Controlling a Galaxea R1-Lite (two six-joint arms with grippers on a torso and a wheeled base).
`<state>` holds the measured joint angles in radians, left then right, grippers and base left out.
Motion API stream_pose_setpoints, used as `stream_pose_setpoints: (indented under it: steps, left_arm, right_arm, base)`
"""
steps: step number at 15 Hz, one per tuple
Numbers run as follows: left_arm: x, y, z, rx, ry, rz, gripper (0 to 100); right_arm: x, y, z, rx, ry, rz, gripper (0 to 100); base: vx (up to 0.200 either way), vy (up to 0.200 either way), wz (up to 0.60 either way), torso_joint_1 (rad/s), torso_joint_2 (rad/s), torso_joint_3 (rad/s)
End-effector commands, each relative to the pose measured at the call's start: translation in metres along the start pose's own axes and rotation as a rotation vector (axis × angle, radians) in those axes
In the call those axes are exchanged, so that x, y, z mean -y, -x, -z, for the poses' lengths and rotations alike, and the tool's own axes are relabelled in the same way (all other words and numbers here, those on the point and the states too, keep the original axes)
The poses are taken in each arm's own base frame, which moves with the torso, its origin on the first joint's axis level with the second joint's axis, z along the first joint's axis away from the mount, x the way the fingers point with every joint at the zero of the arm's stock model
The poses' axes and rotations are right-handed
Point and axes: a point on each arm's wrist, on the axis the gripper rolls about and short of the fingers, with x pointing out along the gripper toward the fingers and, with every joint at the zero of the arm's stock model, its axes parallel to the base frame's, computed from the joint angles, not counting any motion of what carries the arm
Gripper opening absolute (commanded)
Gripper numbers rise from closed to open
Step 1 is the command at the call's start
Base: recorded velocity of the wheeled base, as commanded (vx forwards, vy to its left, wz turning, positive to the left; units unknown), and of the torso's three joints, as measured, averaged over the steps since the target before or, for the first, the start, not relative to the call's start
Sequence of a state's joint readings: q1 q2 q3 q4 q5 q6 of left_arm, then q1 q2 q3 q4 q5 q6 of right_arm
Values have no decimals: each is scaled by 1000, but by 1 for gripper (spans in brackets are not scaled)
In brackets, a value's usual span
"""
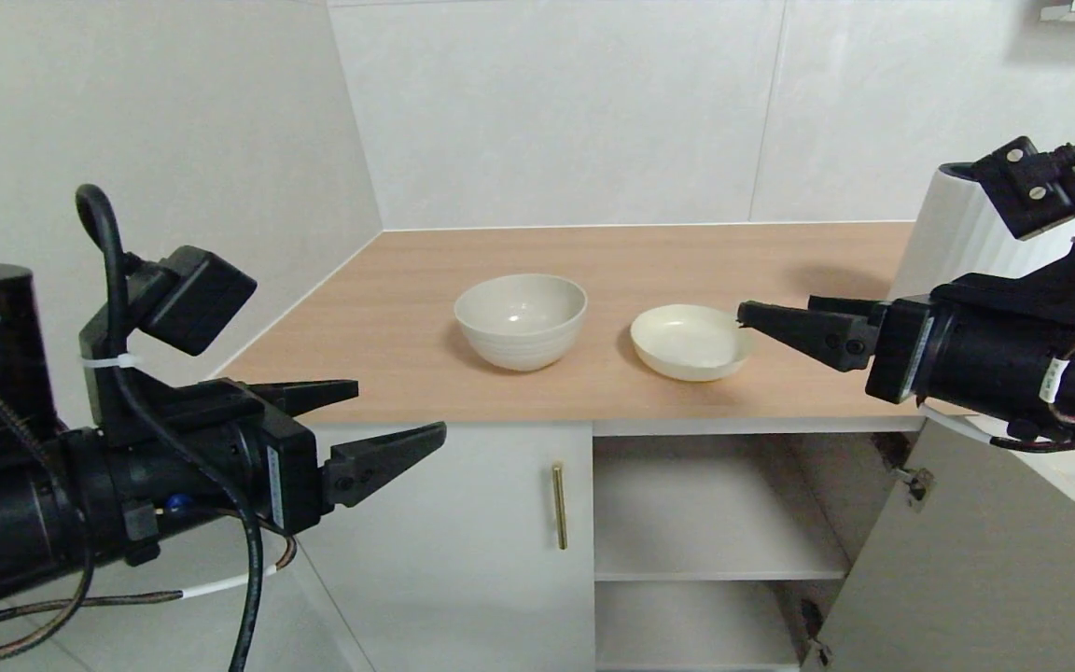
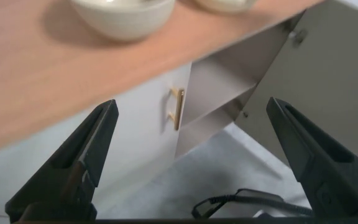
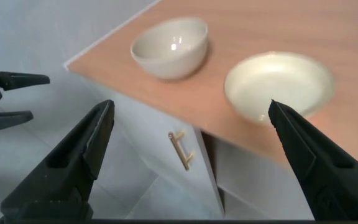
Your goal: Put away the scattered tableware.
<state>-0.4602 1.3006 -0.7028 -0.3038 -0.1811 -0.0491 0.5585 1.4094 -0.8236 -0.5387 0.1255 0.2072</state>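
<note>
Bowl [image 1: 520, 320] and dish [image 1: 691, 342] side by side on counter [image 1: 388, 308], apart. Left gripper [image 1: 399, 407] spread wide, empty, off counter's front edge. Right gripper [image 1: 775, 310] spread wide, empty, just beside dish.

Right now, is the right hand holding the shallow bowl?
No, the right hand is open and grips nothing, while the shallow bowl rests on the counter.

On the light wooden countertop [image 1: 388, 317] I have the deep off-white ceramic bowl [image 1: 520, 320] left of the shallow cream ceramic dish [image 1: 691, 342], the white ribbed jar [image 1: 953, 233] behind at far right. Below the dish is the open white cupboard [image 1: 705, 509], the closed white door [image 1: 463, 541] to its left.
</note>
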Motion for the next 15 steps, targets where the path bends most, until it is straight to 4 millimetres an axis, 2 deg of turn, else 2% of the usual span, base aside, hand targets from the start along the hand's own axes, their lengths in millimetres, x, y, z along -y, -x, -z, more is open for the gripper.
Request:
stream_pose_setpoints:
  steps: [1, 3, 5, 7, 9, 11, 13, 15]
  left_arm:
    - [-1, -3, 1, -10, 3, -1, 100]
    - [-1, -4, 2, -13, 4, 1, 100]
    - [-3, -14, -1, -23, 10, -9, 100]
    - [-8, -24, -14, 9, 61, -53, 100]
    - [-9, -30, -20, 20, 88, -67, 100]
    - [-22, -44, -39, 51, 96, -106, 100]
    - [-34, -54, -49, 37, 109, -172, 100]
    - [-45, -63, -63, 10, 158, -252, 100]
  right_arm:
    - [0, -1, 0, -1, 0, 0, 100]
    - [0, -1, 0, 0, 0, -3, 100]
    - [1, -5, 0, 1, -6, 8, 100]
    - [1, -4, -1, 9, -90, 39, 100]
    - [8, -10, -10, 21, -107, 67, 100]
    - [19, -29, -33, -39, -119, 127, 100]
    - [30, -35, -25, -153, -144, 184, 100]
    - [37, -53, -19, -168, -145, 244, 100]
  base:
    - [0, 0, 0, 168, -481, -305]
    - [0, 0, 0, 173, -498, -308]
    - [0, 0, 0, 171, -434, -259]
    - [0, 0, 0, 63, -163, -98]
    - [0, 0, 0, 16, -33, -18]
    - [0, 0, 0, 0, 0, 0]
    - [0, 0, 0, 0, 0, 0]
    - [0, 0, 0, 0, 0, 0]
